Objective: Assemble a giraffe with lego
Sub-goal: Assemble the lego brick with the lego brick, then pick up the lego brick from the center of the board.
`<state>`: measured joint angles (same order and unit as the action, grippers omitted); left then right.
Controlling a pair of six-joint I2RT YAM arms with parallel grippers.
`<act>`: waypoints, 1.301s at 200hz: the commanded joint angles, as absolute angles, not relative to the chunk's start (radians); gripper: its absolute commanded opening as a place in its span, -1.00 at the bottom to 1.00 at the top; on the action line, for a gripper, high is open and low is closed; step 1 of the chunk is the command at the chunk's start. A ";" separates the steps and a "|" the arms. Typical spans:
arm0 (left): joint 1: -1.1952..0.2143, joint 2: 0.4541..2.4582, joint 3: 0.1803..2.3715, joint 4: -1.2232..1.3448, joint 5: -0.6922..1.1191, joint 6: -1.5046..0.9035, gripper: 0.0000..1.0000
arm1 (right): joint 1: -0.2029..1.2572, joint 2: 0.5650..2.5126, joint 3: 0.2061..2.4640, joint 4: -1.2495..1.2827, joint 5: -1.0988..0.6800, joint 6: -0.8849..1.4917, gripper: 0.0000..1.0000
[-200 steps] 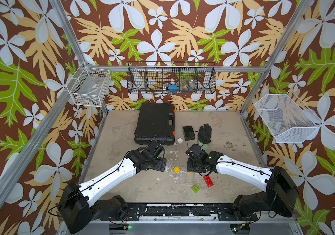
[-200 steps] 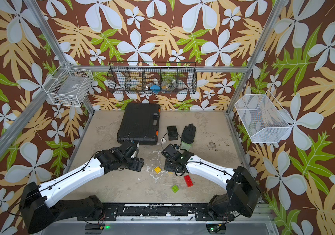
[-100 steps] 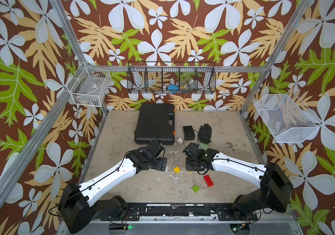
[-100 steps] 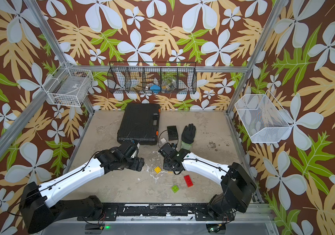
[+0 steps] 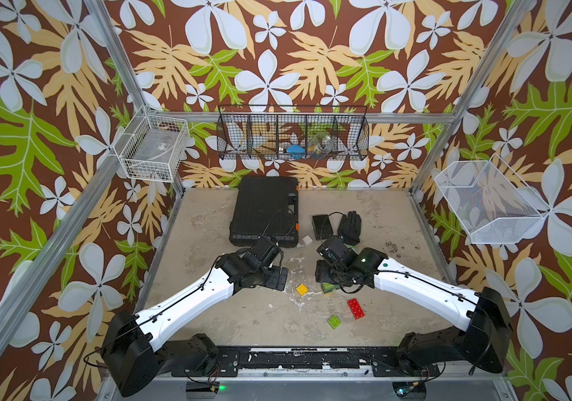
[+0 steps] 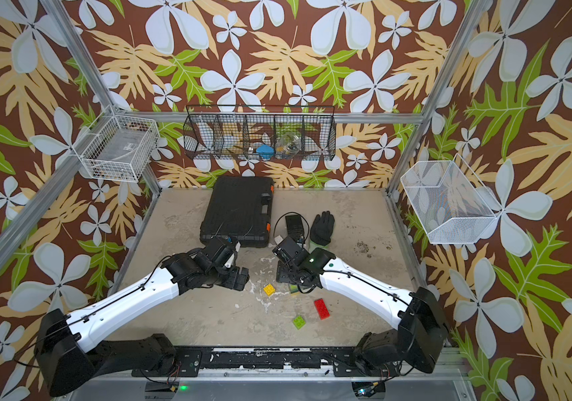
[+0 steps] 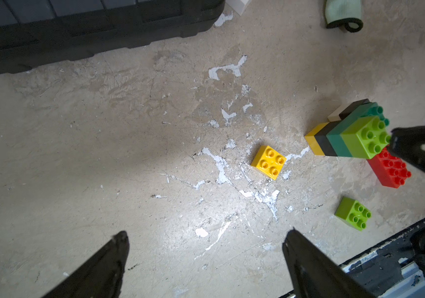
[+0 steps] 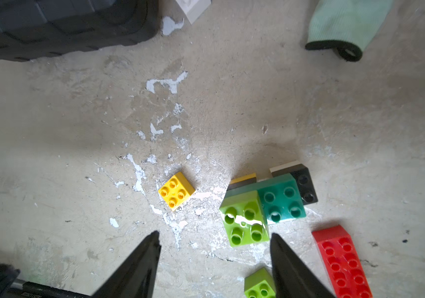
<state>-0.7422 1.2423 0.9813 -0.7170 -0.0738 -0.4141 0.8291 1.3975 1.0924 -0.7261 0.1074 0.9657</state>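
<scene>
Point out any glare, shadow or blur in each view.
Right wrist view: a white glare patch sits on the lime brick topping the stack; the fingers are dark silhouettes. Left wrist view: a bright pool lights the table, fading to shade at its edges. Both top views: even light, sharp.

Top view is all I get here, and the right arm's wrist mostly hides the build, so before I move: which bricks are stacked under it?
Observer: In the right wrist view a lime brick sits on one end of the dark green brick, above yellow-black and white-black legs.
Operator: Is the right gripper gripping it?
Observer: No, the right gripper is open, its jaws apart beside the lime brick.
Operator: And the left gripper?
Observer: The left gripper is open and empty over bare table, with the loose yellow brick ahead of its jaws.
</scene>
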 commanded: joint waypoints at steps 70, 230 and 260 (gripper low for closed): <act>-0.773 1.380 1.018 -0.668 0.026 -0.535 0.95 | 0.823 1.082 0.878 -0.783 0.190 1.041 0.77; -0.954 1.770 1.149 -0.528 -0.019 -0.922 0.78 | 0.195 1.110 0.688 -0.554 -0.188 0.501 0.79; -0.954 1.806 1.195 -0.537 -0.042 -0.977 0.71 | 0.179 1.130 0.654 -0.508 -0.177 0.484 0.78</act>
<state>-0.9527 1.7905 1.1667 -0.5419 -0.0120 -0.9070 0.1936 1.1194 0.6758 -0.5690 -0.1661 0.5320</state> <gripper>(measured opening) 0.866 0.893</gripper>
